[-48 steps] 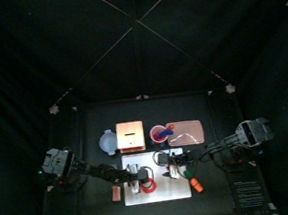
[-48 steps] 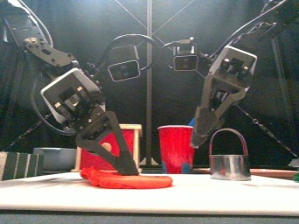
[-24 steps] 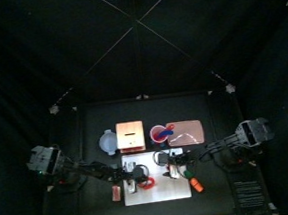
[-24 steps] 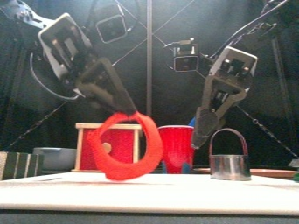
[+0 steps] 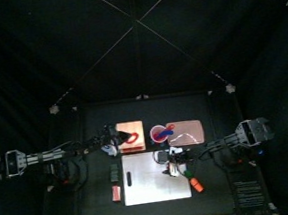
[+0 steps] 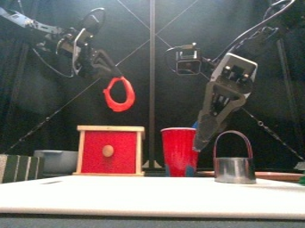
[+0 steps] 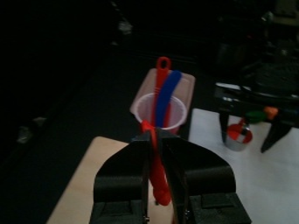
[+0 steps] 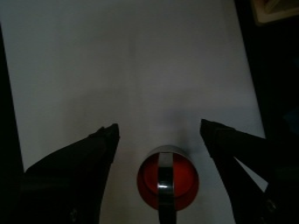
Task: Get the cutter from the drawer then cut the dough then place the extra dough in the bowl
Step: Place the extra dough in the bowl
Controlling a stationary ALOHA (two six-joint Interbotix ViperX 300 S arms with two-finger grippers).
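Black fabric curtains (image 5: 133,30) are hanging all round, the back one looming behind the small black flat-topped table (image 5: 214,105). Faint light is catching the folds at left in the front view.

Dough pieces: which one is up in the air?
The dough ring, dangling from the left gripper high in the air. The round piece lies inside the cutter on the white board.
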